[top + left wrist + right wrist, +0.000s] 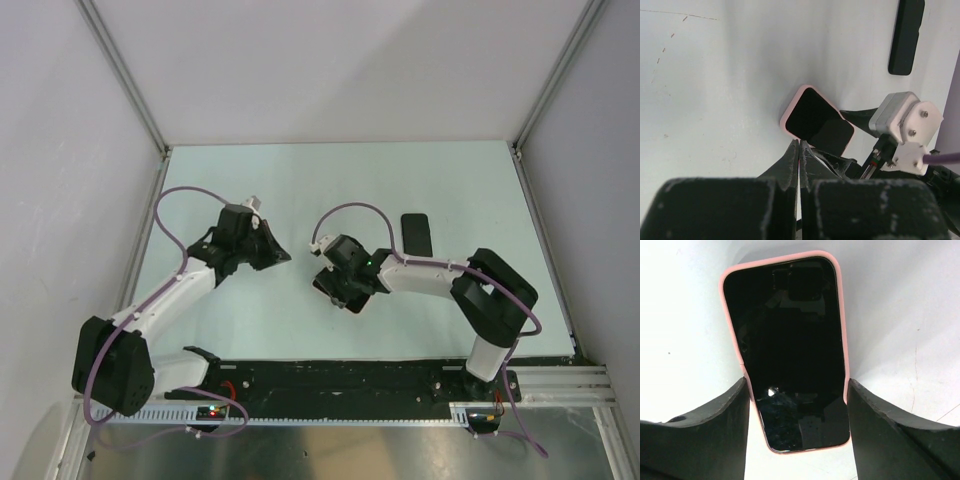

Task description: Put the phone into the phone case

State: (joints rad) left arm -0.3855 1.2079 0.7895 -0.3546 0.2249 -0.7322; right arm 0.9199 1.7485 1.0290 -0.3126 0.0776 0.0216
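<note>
The black phone (pixel 790 340) sits inside the salmon-pink phone case (pixel 780 259), screen up, with the pink rim showing all around it. My right gripper (pixel 797 382) straddles the near half of the case, and both fingers touch its long sides. In the top view the right gripper (pixel 345 285) covers most of the case (pixel 330 290) at the table's middle. My left gripper (pixel 799 147) is shut and empty, its tips well above the table. In the top view the left gripper (pixel 283 258) is left of the case.
A separate black slab (pixel 417 234) lies flat on the table behind the right arm; it also shows in the left wrist view (pixel 906 35). The right wrist's white camera mount (pixel 907 127) is close to the right of the left gripper. White walls enclose the table.
</note>
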